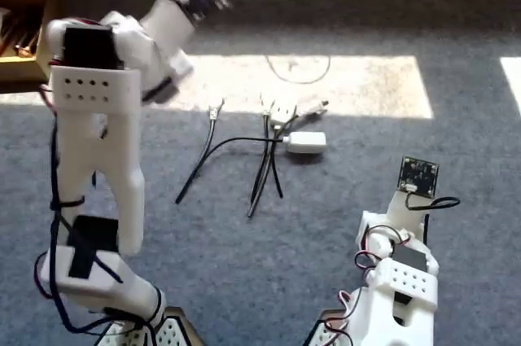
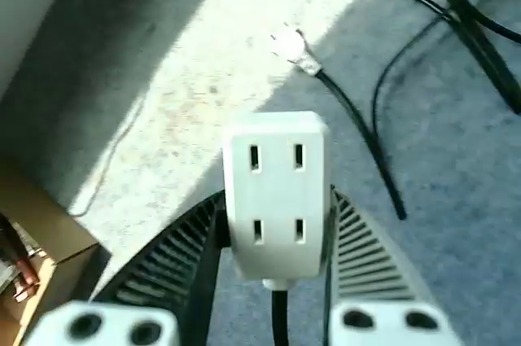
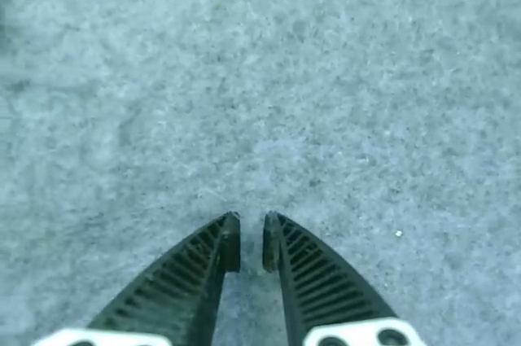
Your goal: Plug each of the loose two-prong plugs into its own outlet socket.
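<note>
As L pincer (image 2: 277, 198) clamps, outlet block (image 2: 275, 179) sits btwn jaws.

The gray carpet (image 1: 244, 264) has a bright patch of sun across its far side. Near the middle, where the sun ends, lies one small plug (image 1: 215, 110) on a black cord. Just beside it is a bunch of white plugs (image 1: 281, 110), and a white block (image 1: 306, 142) lies close to them. Their black cords (image 1: 264, 171) run toward the near edge. A thin wire loop (image 1: 299, 72) lies in the sun.
</note>
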You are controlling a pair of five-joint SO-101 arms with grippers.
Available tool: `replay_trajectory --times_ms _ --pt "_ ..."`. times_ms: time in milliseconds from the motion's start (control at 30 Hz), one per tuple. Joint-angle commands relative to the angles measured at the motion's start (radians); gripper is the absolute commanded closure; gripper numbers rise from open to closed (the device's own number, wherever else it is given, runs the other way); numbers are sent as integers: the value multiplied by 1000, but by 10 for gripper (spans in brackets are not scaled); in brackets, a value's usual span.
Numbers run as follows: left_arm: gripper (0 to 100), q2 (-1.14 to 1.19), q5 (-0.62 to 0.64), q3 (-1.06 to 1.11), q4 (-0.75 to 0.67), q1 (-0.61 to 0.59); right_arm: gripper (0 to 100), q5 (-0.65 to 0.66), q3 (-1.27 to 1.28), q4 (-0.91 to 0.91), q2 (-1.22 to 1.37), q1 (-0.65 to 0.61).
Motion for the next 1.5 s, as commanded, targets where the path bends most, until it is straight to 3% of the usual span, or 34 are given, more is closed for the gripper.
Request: replay_trajectory --times_ms 0,200,400,533,1000,1233,1467 --pt "983 -297 -23 644 -32 259 937 14 5 -21 -12 -24" --pt "983 -713 -46 1311 -241 529 937 14 10 -21 -12 -25" --pt "979 -928 -51 1684 -405 567 937 14 10 -21 -12 -27" --pt "979 -918 -114 1712 -439 542 937 14 8 -21 -12 -27" --pt "954 -674 -130 1707 -729 475 937 15 10 -21 -12 -28" --pt "687 -670 -101 1698 -700 472 937 54 12 -21 -12 -44" --pt "681 -866 -157 1550 -431 472 937 54 12 -21 -12 -44"
